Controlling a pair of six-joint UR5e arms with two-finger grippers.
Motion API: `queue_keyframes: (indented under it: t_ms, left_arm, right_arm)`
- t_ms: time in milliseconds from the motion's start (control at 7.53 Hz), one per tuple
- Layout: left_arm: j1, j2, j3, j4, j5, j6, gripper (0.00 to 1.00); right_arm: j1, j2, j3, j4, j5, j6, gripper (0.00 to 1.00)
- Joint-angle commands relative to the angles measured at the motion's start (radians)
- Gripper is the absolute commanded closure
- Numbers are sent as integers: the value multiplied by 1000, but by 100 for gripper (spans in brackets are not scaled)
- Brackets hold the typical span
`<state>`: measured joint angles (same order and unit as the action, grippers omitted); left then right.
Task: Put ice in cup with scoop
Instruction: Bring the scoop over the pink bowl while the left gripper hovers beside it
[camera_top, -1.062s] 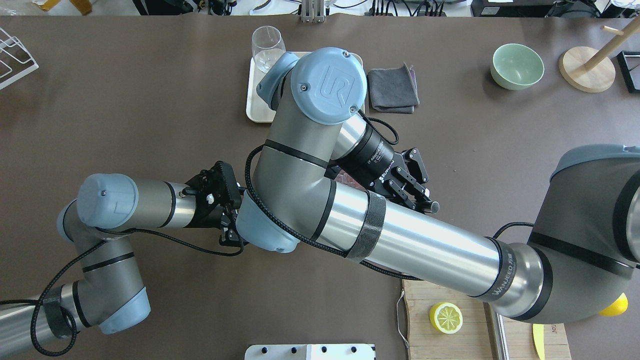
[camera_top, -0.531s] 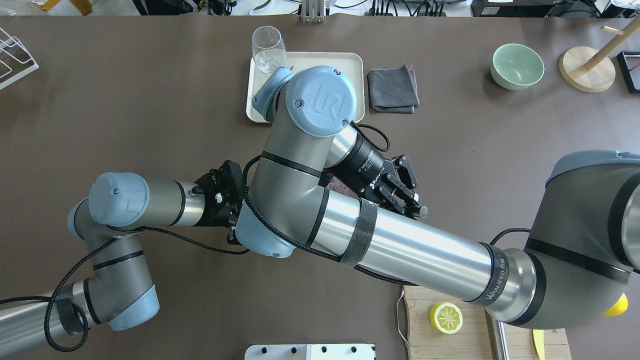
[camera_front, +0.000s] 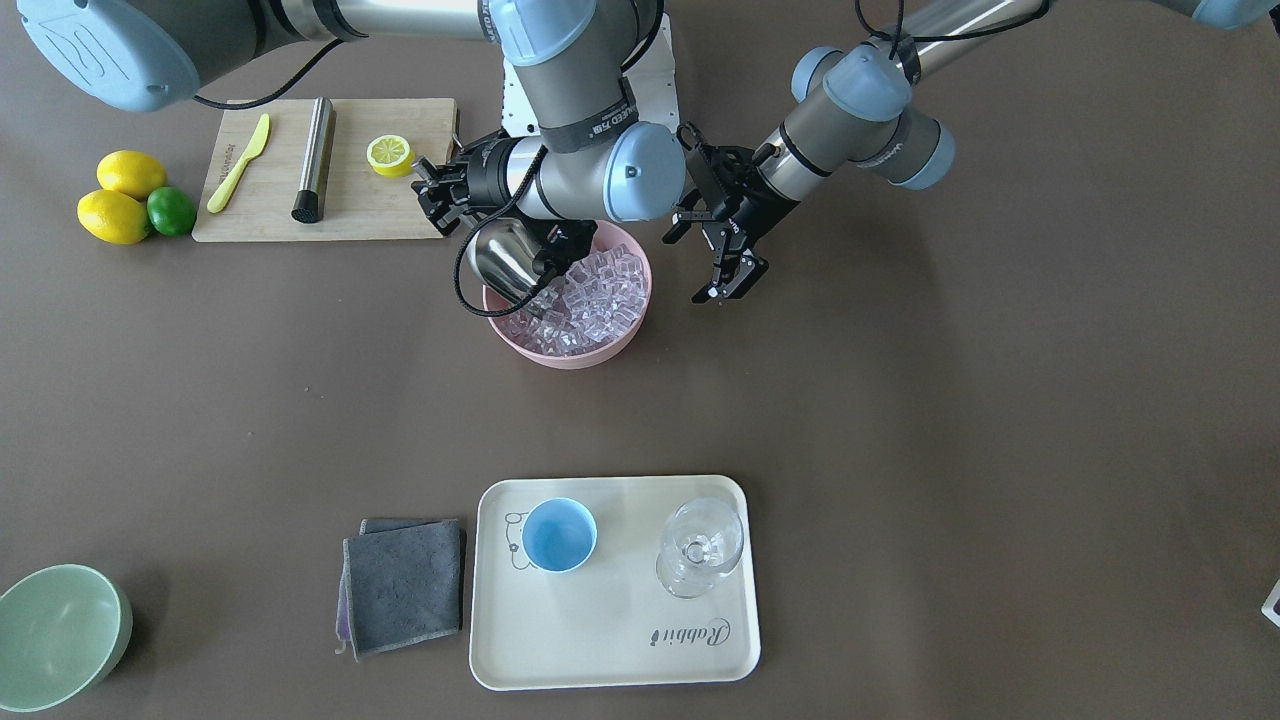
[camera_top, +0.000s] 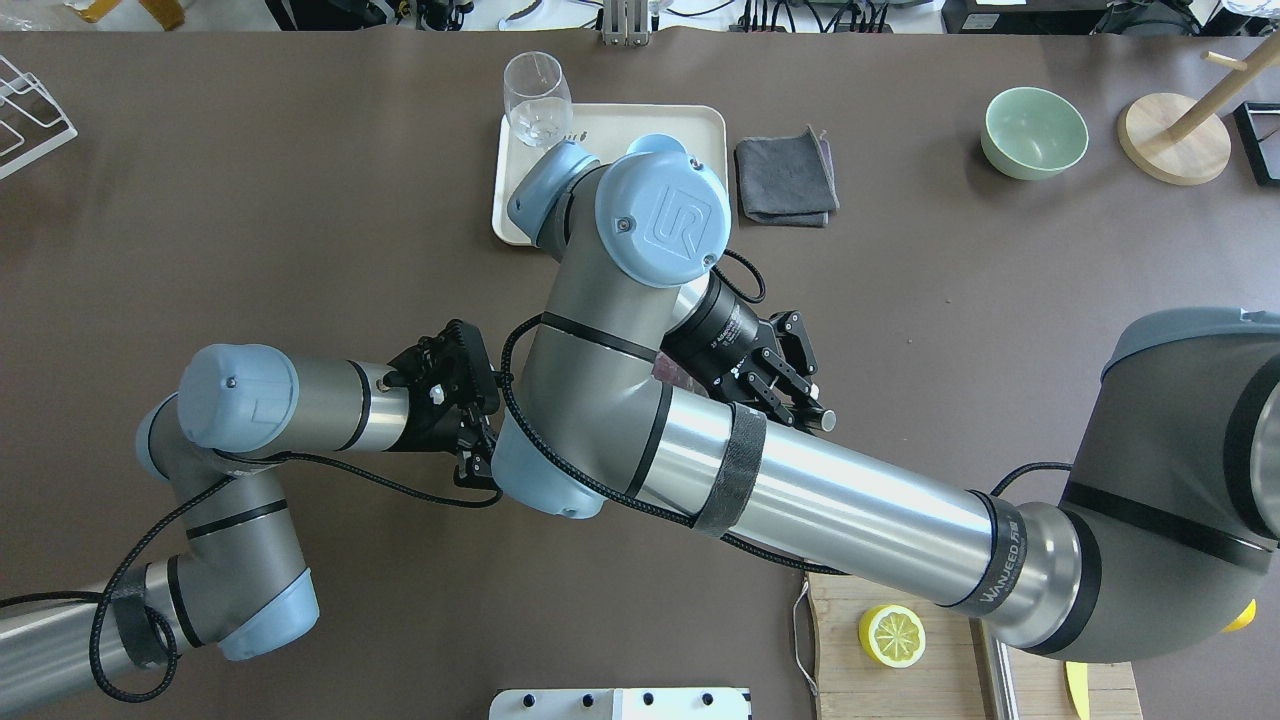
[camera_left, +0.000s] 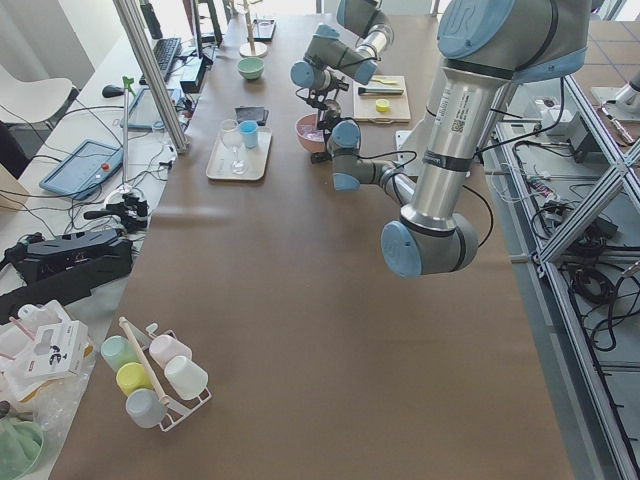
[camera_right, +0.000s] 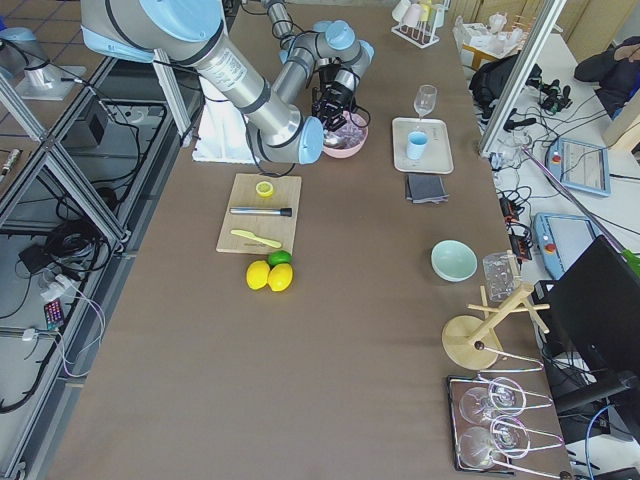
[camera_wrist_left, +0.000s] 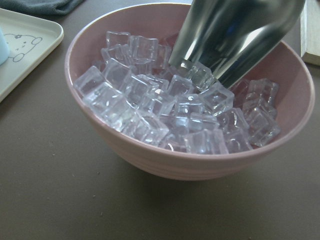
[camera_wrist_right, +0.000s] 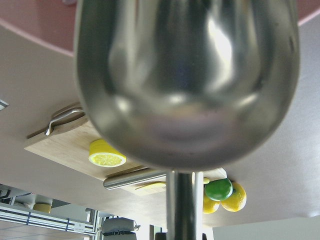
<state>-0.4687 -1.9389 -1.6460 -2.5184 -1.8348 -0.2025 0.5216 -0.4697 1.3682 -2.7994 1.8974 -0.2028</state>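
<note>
Right pincer (camera_front: 430, 192) clamping shiny steel scoop (camera_wrist_left: 235, 35) swung inward; lip now in clear ice cubes (camera_wrist_left: 150, 100) beneath it, so scooping starts.

Overhead, the right arm (camera_top: 850, 500) hides the small light-blue cup (camera_front: 559, 535) and most of the pink bowl (camera_front: 600, 352); the left wrist view crops the shiny steel scoop (camera_wrist_left: 235, 35).

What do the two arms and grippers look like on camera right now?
Both the right arm and left arm are silver tubes with grey joints and light-blue caps, one stamped UR. Black braided cables run along each, held by black straps. The right gripper and left gripper are black and two-fingered.
</note>
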Motion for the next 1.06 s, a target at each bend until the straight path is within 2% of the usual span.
queue_keyframes:
  t_ms: [0, 531, 797, 930]
  left_arm:
    - [-1, 0, 2, 0, 0, 0, 1]
    - [-1, -9, 17, 0, 0, 0, 1]
    - [1, -21, 66, -55, 0, 0, 1]
    - [1, -21, 66, -57, 0, 0, 1]
  right_arm:
    - [0, -21, 12, 72, 0, 8, 100]
    - [-12, -87, 95, 155, -3, 8, 100]
    - [-32, -154, 196, 193, -29, 8, 100]
    - [-32, -162, 210, 201, -29, 8, 100]
